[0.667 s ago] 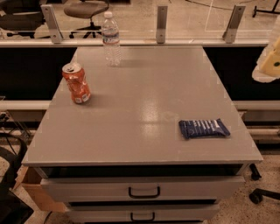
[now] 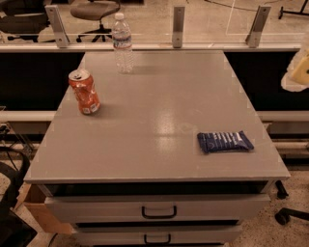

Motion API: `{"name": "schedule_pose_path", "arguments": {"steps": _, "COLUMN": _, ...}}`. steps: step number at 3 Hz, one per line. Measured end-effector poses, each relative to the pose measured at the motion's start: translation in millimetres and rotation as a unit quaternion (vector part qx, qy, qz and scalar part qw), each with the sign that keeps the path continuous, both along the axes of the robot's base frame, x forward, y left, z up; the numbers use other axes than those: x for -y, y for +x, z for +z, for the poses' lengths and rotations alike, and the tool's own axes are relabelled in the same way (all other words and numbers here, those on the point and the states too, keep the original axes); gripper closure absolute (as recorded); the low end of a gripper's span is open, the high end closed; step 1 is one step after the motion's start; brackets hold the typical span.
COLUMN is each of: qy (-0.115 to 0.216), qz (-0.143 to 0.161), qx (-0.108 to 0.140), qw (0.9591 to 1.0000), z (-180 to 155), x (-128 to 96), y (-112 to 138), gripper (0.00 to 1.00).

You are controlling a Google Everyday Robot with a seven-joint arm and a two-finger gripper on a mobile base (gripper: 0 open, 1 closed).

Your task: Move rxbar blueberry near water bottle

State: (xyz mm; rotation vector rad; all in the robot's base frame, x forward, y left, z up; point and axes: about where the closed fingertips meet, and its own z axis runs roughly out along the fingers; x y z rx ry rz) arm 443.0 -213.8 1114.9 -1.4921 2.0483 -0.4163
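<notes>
The rxbar blueberry (image 2: pixel 224 142), a flat dark blue wrapper with pale stripes, lies near the front right edge of the grey table top (image 2: pixel 159 106). The water bottle (image 2: pixel 122 43), clear with a white cap, stands upright at the back of the table, left of centre. The two are far apart. My gripper (image 2: pixel 297 72) shows only as a pale shape at the right edge of the view, beyond the table's right side and well clear of the bar and the bottle. It holds nothing that I can see.
A dented orange soda can (image 2: pixel 85 91) stands upright on the left side of the table. A rail with metal posts (image 2: pixel 178 21) runs behind the back edge. Drawers with handles (image 2: pixel 158 211) sit under the top. Office chairs (image 2: pixel 94 12) stand behind.
</notes>
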Motion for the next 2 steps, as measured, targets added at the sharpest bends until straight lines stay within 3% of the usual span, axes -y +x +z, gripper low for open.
{"name": "schedule_pose_path", "arguments": {"steps": 1, "qy": 0.054, "qz": 0.020, "qx": -0.011, "qw": 0.9983, "z": -27.2, "x": 47.4, "y": 11.2, "gripper": 0.00}}
{"name": "schedule_pose_path", "arguments": {"steps": 2, "qy": 0.150, "qz": 0.062, "qx": -0.042, "qw": 0.9858, "z": -70.5, "x": 68.2, "y": 14.1, "gripper": 0.00}}
